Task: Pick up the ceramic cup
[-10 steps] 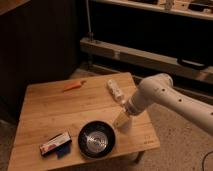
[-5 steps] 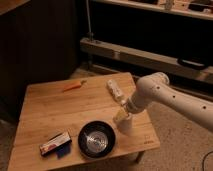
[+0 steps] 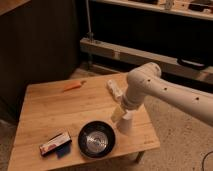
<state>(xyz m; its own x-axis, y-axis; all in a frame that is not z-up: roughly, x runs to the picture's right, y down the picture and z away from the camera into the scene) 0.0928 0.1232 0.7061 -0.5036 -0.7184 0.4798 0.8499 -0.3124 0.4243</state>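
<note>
The end effector point(image 3: 119, 114) hangs at the tip of the white arm point(image 3: 150, 85), low over the bench point(image 3: 45, 107). The ceramic cup point(image 3: 125, 126) is right under it, a tiny bit toward the side the arm comes from. The two look like they touch at the cup's top, but I cannot be sure. The end effector is open, not squeezed on the cup.

The cup stands straight up, so its long way runs up and down. The end effector is over it, at the top end. There is only one arm, so that arm has to do the job. I think the next move depends on the end effector being lined up with the cup's rim before it lifts.

The cup is small, plain and creamy white. It is round and narrow, and I see no pattern on it. It sits near the bench's front corner.

A dark shiny bowl point(image 3: 97, 139) is near the end effector, lower down and on the other side from the cup. A long white bottle point(image 3: 114, 90) lies behind the end effector.
</note>
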